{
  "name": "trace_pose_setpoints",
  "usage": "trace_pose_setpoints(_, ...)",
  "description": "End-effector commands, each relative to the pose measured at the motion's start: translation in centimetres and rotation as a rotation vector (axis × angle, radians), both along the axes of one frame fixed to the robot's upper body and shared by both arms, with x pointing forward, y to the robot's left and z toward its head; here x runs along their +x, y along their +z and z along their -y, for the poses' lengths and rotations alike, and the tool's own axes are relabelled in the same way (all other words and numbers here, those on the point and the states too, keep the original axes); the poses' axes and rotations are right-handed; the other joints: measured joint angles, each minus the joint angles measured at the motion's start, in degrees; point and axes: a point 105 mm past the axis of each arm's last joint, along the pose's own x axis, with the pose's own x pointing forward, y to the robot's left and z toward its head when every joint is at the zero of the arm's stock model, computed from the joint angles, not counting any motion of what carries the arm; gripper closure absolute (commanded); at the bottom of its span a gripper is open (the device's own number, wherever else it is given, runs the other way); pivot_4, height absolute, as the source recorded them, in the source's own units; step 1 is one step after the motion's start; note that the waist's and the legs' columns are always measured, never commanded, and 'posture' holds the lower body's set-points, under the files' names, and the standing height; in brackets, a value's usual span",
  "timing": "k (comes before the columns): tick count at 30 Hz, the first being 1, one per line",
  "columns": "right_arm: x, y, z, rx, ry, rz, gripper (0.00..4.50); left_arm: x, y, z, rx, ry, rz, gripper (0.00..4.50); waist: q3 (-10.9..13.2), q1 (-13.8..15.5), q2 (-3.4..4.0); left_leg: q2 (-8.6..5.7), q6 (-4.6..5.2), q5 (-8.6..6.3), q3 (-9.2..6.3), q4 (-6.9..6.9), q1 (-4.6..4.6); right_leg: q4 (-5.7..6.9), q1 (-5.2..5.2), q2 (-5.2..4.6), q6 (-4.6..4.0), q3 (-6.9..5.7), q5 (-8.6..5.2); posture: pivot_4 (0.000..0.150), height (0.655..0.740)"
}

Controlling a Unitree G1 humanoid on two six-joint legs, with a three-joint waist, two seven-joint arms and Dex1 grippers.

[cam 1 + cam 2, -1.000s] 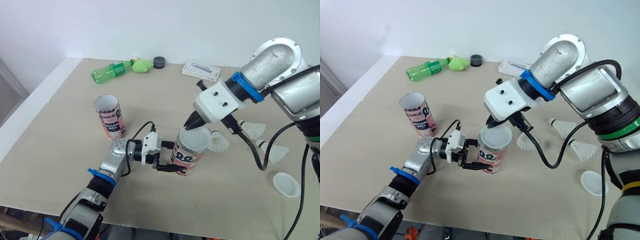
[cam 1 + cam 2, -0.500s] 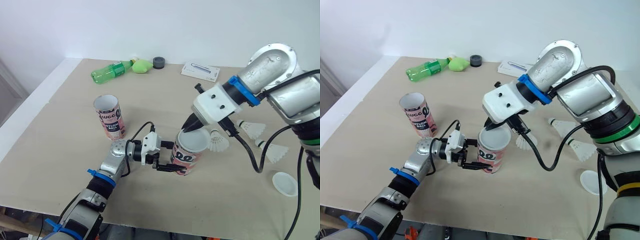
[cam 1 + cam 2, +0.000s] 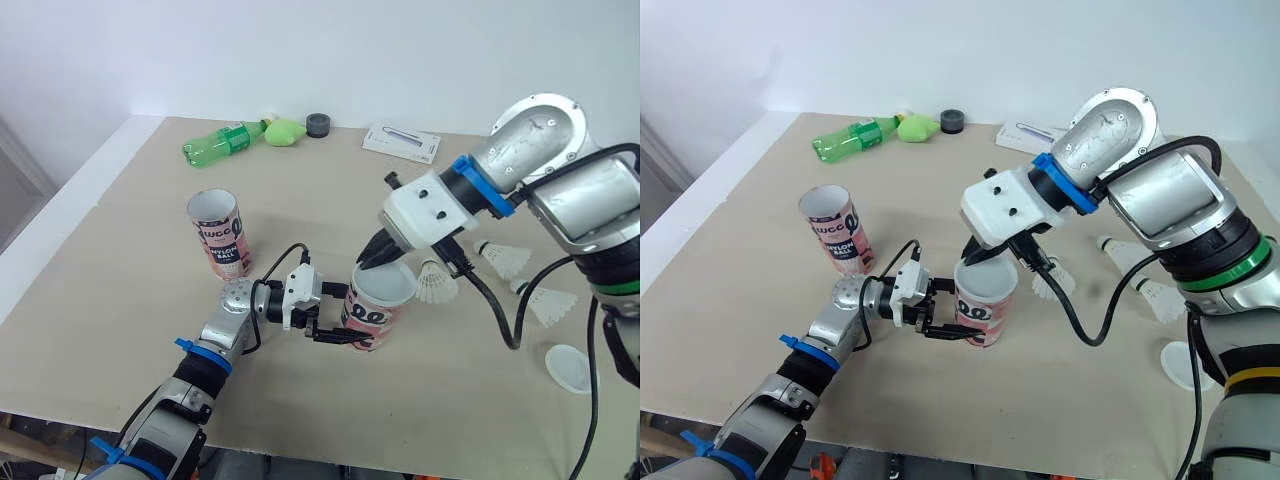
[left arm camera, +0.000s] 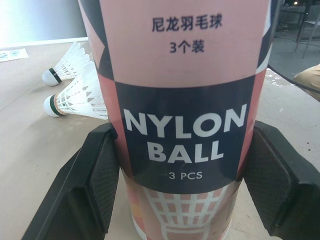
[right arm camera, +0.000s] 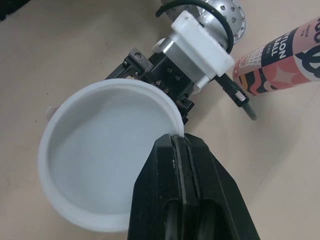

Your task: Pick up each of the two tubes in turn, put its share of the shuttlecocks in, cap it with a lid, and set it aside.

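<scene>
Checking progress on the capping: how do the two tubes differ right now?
The near tube is gripped by the left hand; the far tube stands free. The near tube has a white lid at its mouth, pinched by the right hand; the far tube is open. Both share the pink-and-navy print.

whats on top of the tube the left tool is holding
A white lid, its rim pinched by the right tool, sits over the mouth of the tube. What is inside is covered.
</scene>
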Motion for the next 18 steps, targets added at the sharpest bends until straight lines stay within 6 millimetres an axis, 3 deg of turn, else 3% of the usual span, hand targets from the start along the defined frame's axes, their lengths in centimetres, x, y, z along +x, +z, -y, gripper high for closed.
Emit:
trace_pose_setpoints(1,-0.6,0.4,0.3,-0.008,0.024,0.023,4.44,-0.3,-3.0,-0.7,0.109,0.020,-0.077,1.35,0.0,0.0,0.00,0.00,0.00,0.00,-0.01,0.00,0.00,0.00,0.00,0.01,0.00,0.00,0.00,0.150,0.7294)
trace_pose_setpoints(18,-0.4,-1.0,0.9,-0.036,-0.004,0.046,4.44,-0.5,-3.0,-0.5,0.106,0.011,-0.080,1.35,0.0,0.0,-0.03,0.00,0.00,0.00,-0.02,0.02,0.01,0.00,0.05,0.01,0.01,0.00,0.00,0.150,0.7294)
